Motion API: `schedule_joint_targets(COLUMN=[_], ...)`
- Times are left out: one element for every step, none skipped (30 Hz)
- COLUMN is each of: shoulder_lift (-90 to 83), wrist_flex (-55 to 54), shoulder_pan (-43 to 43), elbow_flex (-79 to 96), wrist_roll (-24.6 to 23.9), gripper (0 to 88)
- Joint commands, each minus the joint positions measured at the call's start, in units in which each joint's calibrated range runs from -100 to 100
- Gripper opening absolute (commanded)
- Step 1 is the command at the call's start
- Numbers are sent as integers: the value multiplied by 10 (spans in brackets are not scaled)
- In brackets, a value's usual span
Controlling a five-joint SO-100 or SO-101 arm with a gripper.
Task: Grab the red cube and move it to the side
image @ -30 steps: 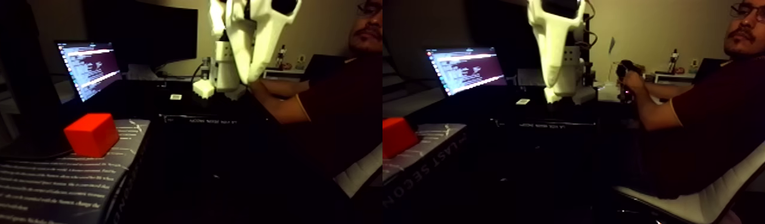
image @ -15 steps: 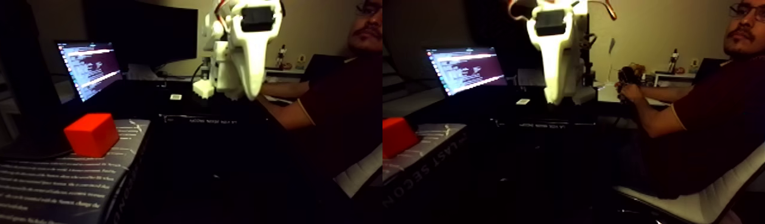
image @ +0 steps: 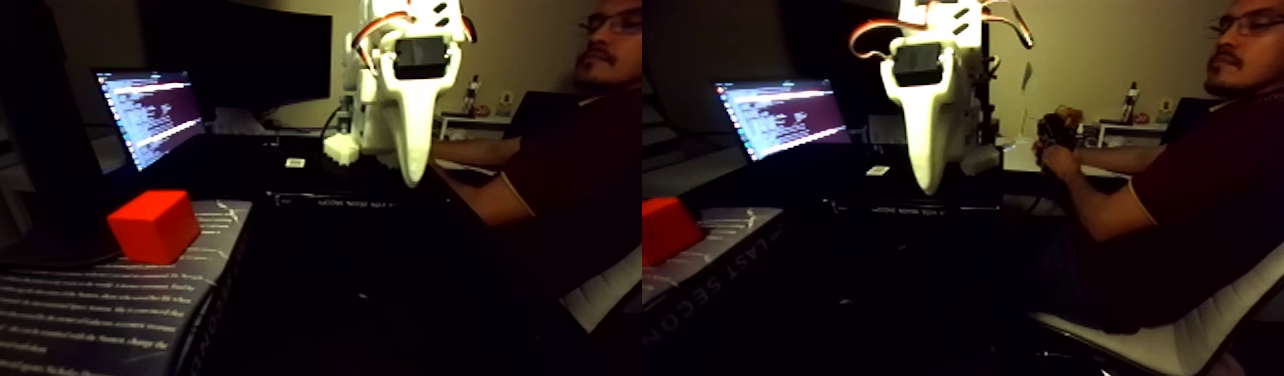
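- The small matte red cube (image: 154, 226) sits untouched on a text-printed book (image: 90, 310), near left.
- The white two-finger gripper (image: 411, 180) hangs farther right, fingers together, empty.
- Reaching, grasping and moving all remain.

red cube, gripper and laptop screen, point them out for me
red cube (image: 153, 226), fixed view, front face.
gripper (image: 411, 178), fixed view, white fingertips.
laptop screen (image: 152, 115), fixed view, lit middle.
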Motion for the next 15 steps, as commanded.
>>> schedule_joint_targets(shoulder_lift=[2, 2, 2, 2, 2, 2, 2, 2, 2, 2, 2, 2, 2, 2, 2], wrist_flex=[-8, -8, -8, -8, -8, -8, -8, -8, -8, -8, -8, -8, -8, -8, -8], shoulder_pan=[3, 3, 3, 3, 3, 2, 2, 2, 2, 2, 1, 2, 2, 2, 2], elbow_flex=[-1, -1, -1, -1, -1, -1, -1, -1, -1, -1, -1, -1, -1, -1, -1], wrist_roll=[-1, -1, -1, -1, -1, -1, -1, -1, -1, -1, -1, -1, -1, -1, -1], gripper=[6, 6, 6, 6, 6, 6, 6, 6, 6, 6, 6, 6, 6, 6, 6])
